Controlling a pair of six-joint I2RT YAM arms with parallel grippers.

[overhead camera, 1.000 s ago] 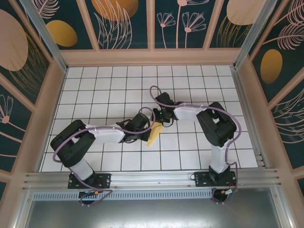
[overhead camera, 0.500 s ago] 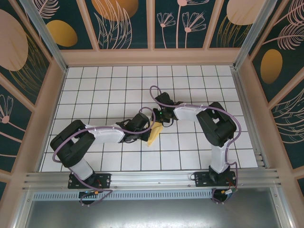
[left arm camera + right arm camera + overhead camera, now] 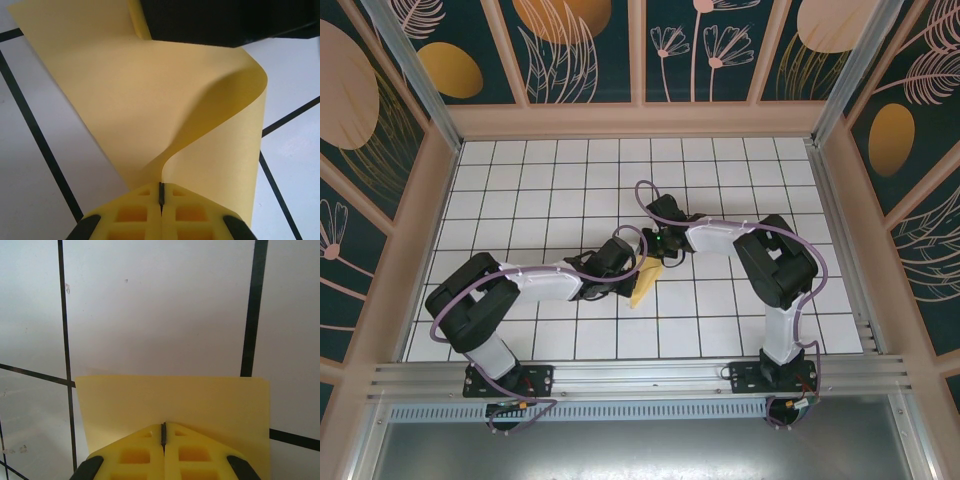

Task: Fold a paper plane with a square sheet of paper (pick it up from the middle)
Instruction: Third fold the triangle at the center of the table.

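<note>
Two grippers meet near the middle of the gridded table (image 3: 720,180), with the yellow sheet of paper (image 3: 645,283) lying between them. The left gripper (image 3: 161,200) has its jaws clenched on the sheet's near edge, and from the seam the paper (image 3: 150,110) bows upward in a loose curl toward the dark body of the right arm. The right gripper (image 3: 163,435) has its jaws pressed together too, with a flat strip of the paper (image 3: 170,400) reaching past its tips over the tiles; whether that strip is nipped or merely pinned beneath, I cannot tell.
</note>
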